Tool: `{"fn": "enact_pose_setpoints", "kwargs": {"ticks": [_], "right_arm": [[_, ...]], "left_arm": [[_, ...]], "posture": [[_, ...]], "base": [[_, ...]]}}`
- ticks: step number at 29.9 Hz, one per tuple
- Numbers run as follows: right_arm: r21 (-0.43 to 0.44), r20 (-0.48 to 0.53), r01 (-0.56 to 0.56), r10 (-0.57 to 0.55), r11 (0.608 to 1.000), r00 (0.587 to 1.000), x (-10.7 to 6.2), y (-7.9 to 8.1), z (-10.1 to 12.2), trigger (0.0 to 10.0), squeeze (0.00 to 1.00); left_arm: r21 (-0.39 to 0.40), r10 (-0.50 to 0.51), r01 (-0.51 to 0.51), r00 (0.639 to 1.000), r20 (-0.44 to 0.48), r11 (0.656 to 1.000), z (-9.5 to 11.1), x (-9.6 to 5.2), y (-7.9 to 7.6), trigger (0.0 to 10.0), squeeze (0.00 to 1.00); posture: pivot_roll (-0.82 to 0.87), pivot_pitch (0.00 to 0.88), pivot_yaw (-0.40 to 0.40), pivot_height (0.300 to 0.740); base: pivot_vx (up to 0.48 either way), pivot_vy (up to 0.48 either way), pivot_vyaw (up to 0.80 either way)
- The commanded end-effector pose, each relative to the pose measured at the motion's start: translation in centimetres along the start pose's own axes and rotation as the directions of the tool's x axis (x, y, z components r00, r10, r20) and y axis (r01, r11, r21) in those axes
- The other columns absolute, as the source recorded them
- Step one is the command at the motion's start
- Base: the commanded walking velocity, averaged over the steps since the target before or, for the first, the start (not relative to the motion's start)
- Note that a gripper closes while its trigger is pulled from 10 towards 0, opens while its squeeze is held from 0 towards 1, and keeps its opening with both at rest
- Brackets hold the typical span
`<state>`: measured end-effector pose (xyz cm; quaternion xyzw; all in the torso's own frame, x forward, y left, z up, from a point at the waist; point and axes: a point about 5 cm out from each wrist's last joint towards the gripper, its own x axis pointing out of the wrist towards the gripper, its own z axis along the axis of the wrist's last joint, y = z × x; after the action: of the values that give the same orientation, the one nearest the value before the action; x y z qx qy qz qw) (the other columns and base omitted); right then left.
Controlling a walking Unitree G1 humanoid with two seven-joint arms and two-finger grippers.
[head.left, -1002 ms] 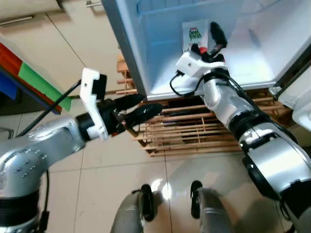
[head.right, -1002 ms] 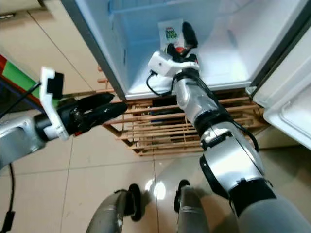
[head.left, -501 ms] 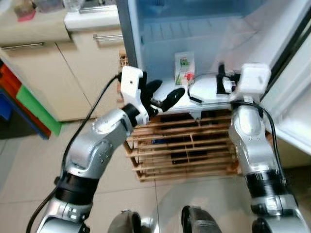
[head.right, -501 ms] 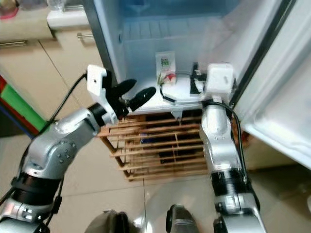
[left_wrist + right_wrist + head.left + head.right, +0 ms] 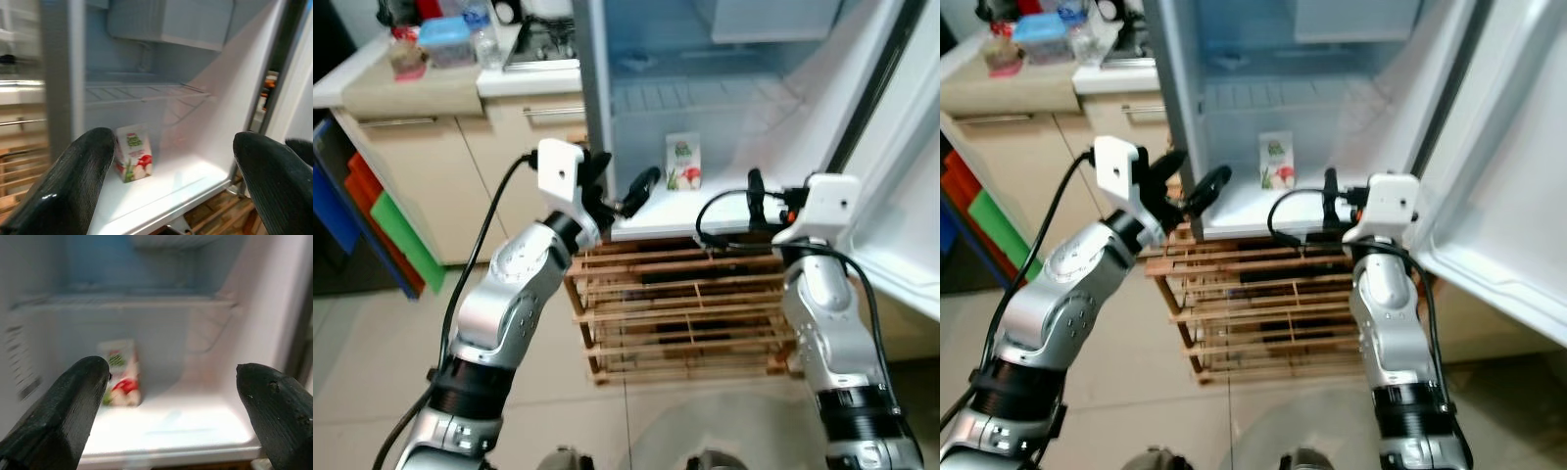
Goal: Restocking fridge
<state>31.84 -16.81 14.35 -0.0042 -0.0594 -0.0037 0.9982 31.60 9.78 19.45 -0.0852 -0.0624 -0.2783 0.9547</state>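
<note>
A small white and green juice carton (image 5: 682, 162) stands upright at the back of the open fridge's white floor (image 5: 734, 201). My left gripper (image 5: 625, 181) is open at the fridge's left front corner, empty, short of the carton. My right gripper (image 5: 759, 191) is open and empty at the front edge of the fridge floor, to the right of the carton and apart from it. Both wrist views look between spread black fingers (image 5: 83, 181) (image 5: 63, 411) at the carton (image 5: 133, 152) (image 5: 120, 373) inside.
A slatted wooden rack (image 5: 685, 313) sits under the fridge. The fridge door (image 5: 911, 147) stands open on the right. A wire shelf (image 5: 705, 93) spans the fridge above the carton. A counter with cabinets (image 5: 460, 127) and coloured bins (image 5: 372, 196) is on the left.
The view has lifted and drawn back. My right gripper has let go of the carton and pulled back to the fridge's front edge. My left gripper has risen to the fridge's left corner.
</note>
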Motion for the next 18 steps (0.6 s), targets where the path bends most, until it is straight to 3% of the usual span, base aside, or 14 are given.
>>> {"fn": "enact_pose_setpoints", "kwargs": {"ticks": [1,9,14,18], "right_arm": [[-0.012,0.002,-0.027,0.027,1.0,1.0,0.6,0.4,0.4,10.0,0.0],[-0.064,-0.013,-0.051,0.051,0.997,0.999,1.2,-0.3,0.6,10.0,0.0],[-0.08,-0.033,-0.079,0.076,0.994,0.997,1.6,-0.2,0.2,10.0,0.0],[-0.104,-0.017,-0.105,0.104,0.989,0.994,1.9,0.3,0.6,10.0,0.0]], "left_arm": [[0.024,0.035,-0.036,0.999,0.012,0.999,0.1,0.1,0.6,10.0,0.0],[0.039,0.028,-0.029,0.999,0.033,0.999,-0.2,0.9,0.2,10.0,0.0],[0.049,0.003,-0.006,0.998,0.067,0.999,0.3,1.6,-0.5,10.0,0.0],[0.071,0.018,-0.024,0.997,0.079,0.997,0.5,1.8,0.1,10.0,0.0]], "posture": [[-0.09,0.0,0.037,0.74],[-0.11,0.0,-0.003,0.74],[-0.09,0.0,-0.039,0.74],[-0.1,0.0,-0.03,0.74]], "base": [[0.0,0.0,0.0],[0.0,0.0,0.0],[-0.242,0.0,0.0],[-0.249,0.0,0.0]]}}
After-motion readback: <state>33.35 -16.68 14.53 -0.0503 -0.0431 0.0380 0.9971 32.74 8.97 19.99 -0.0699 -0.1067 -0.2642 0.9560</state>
